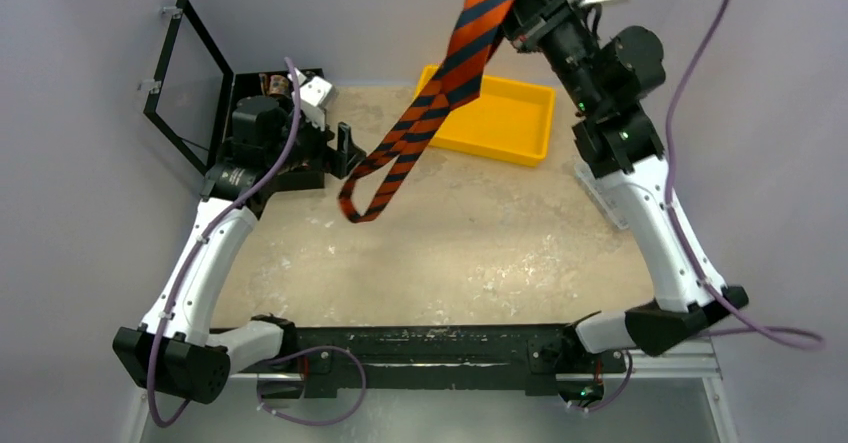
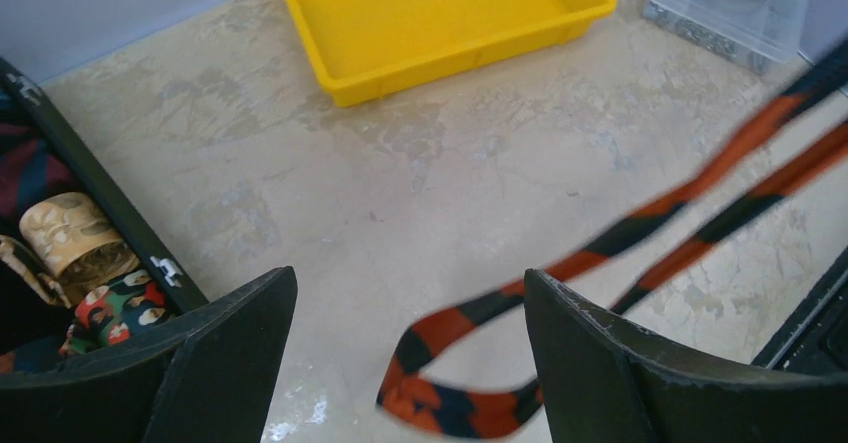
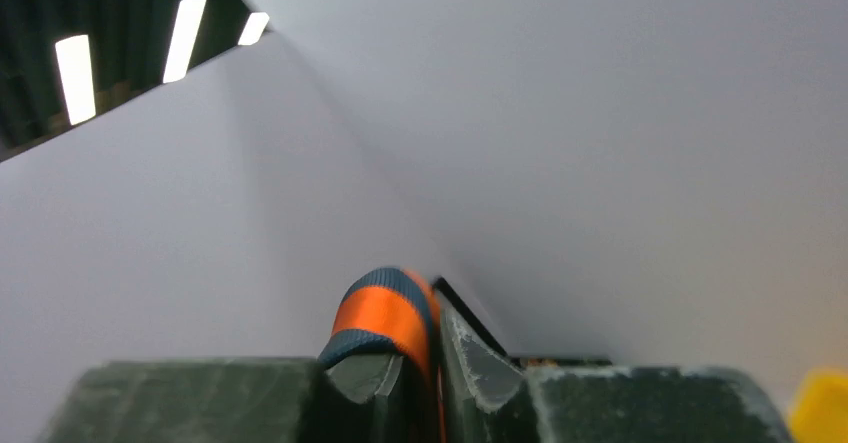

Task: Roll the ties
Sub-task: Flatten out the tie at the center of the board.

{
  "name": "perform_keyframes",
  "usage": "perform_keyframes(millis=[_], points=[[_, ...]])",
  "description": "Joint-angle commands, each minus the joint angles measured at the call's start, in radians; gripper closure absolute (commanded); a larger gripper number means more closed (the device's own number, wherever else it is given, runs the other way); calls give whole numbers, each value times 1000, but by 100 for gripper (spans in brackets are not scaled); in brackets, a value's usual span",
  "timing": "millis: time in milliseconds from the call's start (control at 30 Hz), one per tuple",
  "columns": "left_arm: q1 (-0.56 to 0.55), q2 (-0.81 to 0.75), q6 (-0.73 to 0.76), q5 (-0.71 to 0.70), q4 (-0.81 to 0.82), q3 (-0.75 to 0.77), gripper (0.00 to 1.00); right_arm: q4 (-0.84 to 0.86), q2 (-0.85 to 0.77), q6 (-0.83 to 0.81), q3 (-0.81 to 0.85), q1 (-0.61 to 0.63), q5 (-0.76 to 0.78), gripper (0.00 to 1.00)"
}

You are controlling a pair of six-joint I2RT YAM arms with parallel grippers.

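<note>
Tie [image 1: 430, 113] clamped high in right gripper [image 3: 432, 348], hanging unrolled above table [image 1: 480, 253]; left gripper [image 2: 410, 293] spread open near its loop; rolling unstarted.

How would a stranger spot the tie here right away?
Find the yellow plastic tray at the back. Across its left end hangs a long narrow fabric tie, held by the right hand. Unlike the patterned fabric rolls nearby, it dangles unrolled, striped orange and navy.

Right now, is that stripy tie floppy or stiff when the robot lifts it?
Probably floppy: the tie hangs limp from the right gripper, its bottom end curling into a loop. Likely light, since one pinch holds it up. It might swing if nudged.
</note>
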Motion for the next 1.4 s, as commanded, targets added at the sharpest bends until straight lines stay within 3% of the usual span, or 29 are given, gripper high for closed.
perform_keyframes(millis=[0,67,100,133,233,367,533,633,767,867,967,1133,1367], points=[[49,39,-26,-22,-26,76,17,-356,-231,79,-288,-121,361,64],[50,60,38,-41,-92,95,17,-511,-355,57,-535,-243,355,25],[52,75,66,-47,-121,97,17,-595,-407,37,-628,-316,327,10],[52,87,113,-54,-159,97,17,-648,-465,-39,-716,-396,255,2],[52,119,210,-63,-266,79,17,-715,-569,-224,-830,-465,239,2],[44,150,383,-24,-391,32,15,-693,-616,-498,-758,-481,120,2],[-35,134,551,-46,-432,-88,16,-836,-483,-814,-627,-481,86,2],[-112,102,629,-22,-433,-161,19,-946,-408,-1036,-616,-481,-63,8],[-240,102,650,-65,-394,-241,23,-963,-318,-1261,-685,-475,-61,19],[-264,140,623,-75,-372,-251,29,-885,-249,-1315,-740,-457,-24,29],[-268,176,591,-74,-366,-232,32,-798,-177,-1327,-789,-354,75,36],[-291,218,590,-90,-354,-220,33,-695,-26,-1295,-797,-284,79,29],[-369,224,650,-144,-358,-270,31,-578,143,-1294,-782,-227,124,31]])
